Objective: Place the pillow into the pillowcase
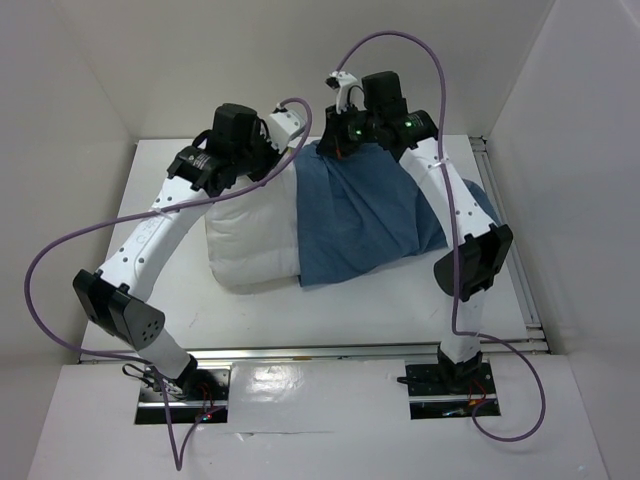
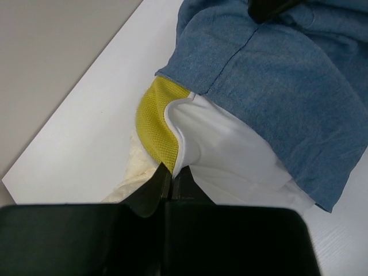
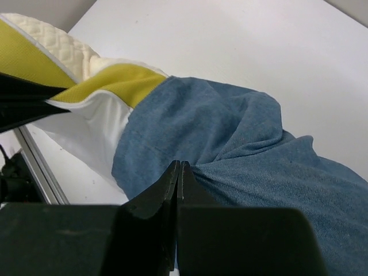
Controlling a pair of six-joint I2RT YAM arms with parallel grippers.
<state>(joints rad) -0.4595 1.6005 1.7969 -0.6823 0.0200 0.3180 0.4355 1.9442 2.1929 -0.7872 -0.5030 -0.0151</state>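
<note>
Pillow lies mid-table, its right part already inside the pillowcase, its left end bare. My left pincer is clenched on its yellow strip; my right pincer pinches case cloth. What's left, I judge, is drawing the hem leftward. Bare table lies that way; the back wall is close.

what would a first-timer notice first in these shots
A dusty-blue pillowcase in the middle of the table covers the right part of a white pillow; the left part sticks out bare. At the far side, the left hand is shut on the pillow's yellow strip, the right hand on the blue cloth beside it.
</note>
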